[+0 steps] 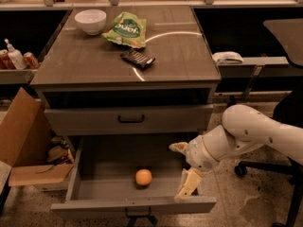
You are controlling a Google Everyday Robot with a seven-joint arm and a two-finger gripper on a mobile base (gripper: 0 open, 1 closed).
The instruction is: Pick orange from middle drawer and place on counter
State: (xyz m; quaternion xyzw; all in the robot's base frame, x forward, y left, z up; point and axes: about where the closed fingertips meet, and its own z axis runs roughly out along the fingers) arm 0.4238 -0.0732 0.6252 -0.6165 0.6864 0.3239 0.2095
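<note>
The orange (143, 177) lies on the bare grey floor of the pulled-out middle drawer (94, 160), near its front centre. My gripper (182, 167) is open and empty at the drawer's right side, just over its right wall, about a hand's width right of the orange. One finger (178, 147) points left over the drawer and the other (188, 185) hangs near the front right corner. The counter (94, 60) is the glossy cabinet top above.
On the counter stand a white bowl (90, 21), a green snack bag (126, 30) and a dark wrapped bar (137, 58). A closed drawer front with a black bar handle (131, 119) sits above the open drawer. A cardboard box (23, 145) is at the left, an office chair (284, 126) at the right.
</note>
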